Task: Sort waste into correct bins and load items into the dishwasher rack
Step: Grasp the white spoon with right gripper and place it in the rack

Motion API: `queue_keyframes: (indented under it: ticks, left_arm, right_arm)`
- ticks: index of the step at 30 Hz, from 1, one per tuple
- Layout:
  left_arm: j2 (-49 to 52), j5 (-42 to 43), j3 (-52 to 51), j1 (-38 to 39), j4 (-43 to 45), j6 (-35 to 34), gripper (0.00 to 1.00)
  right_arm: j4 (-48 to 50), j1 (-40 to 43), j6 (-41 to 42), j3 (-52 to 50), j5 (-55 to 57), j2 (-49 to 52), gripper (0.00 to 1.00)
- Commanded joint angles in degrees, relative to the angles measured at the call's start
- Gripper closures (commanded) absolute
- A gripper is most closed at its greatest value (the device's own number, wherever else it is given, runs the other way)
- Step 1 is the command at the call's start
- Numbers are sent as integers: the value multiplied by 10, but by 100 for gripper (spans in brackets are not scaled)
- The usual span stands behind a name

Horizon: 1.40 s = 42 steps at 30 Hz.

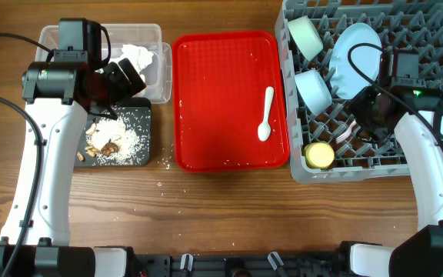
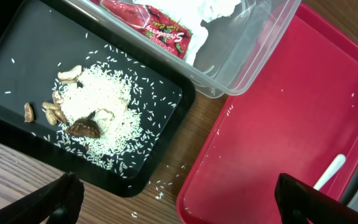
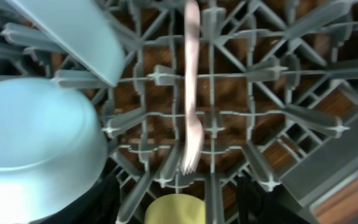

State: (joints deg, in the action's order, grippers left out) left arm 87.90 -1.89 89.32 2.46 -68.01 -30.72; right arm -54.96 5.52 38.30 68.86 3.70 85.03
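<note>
My left gripper [image 1: 125, 77] [image 2: 179, 205] is open and empty, above the table between the shallow black bin [image 1: 133, 150] [image 2: 17, 68] and the red tray. The black bin holds rice and brown scraps [image 2: 95, 109]. The clear bin [image 1: 154, 35] [image 2: 253, 56] holds the red-and-white wrapper [image 2: 157, 31] and the tissue [image 1: 141, 55]. My right gripper [image 1: 366, 117] [image 3: 179, 202] is open over the grey dishwasher rack [image 1: 421, 158]. The white fork [image 3: 191, 106] lies loose on the rack's lattice. The rack also holds the pale green bowl [image 1: 306, 35], blue plate [image 1: 356, 58], blue bowl [image 1: 314, 88] and yellow cup [image 1: 319, 155]. The white spoon [image 1: 266, 114] lies on the tray.
The flat red tray [image 1: 221, 92] [image 2: 278, 112] sits between the bins and the rack. Loose rice grains [image 2: 166, 183] lie on the wooden table beside the black bin and on the tray.
</note>
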Motion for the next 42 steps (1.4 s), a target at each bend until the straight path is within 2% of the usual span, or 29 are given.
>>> queue_keyframes:
  ticks: [1,4,6,8,11,15,22,27,31,35,37,42]
  left_arm:
    - [0,-8,3,-4,0,2,0]
    - [0,-8,3,-4,0,2,0]
    - [0,-8,3,-4,0,2,0]
    - [0,-8,3,-4,0,2,0]
    - [0,-8,3,-4,0,2,0]
    - [0,-8,3,-4,0,2,0]
    - [0,-8,3,-4,0,2,0]
    - [0,-8,3,-4,0,2,0]
    - [0,-8,3,-4,0,3,0]
    - [0,-8,3,-4,0,3,0]
    - [0,-8,3,-4,0,2,0]
    - [0,-8,3,-4,0,2,0]
  right_arm:
    - [1,-3,-111,30,-93,-25,43]
    - [16,-82,-198,58,-124,-97,45]
    - [37,-167,-207,58,-105,-113,45]
    - [55,-276,-207,58,-64,-73,45]
    - [65,-358,-171,58,-30,28,45]
    - [71,-358,-111,58,-22,123,44]
    - [97,-334,-96,58,-18,242,48]
    - [103,-301,-84,57,-16,286,52]
    - [117,-300,-98,56,-27,313,65]
    - [114,-300,-98,56,-38,320,89]
    - [108,-300,-98,57,-38,320,93]
    - [104,-300,-99,57,-42,320,93]
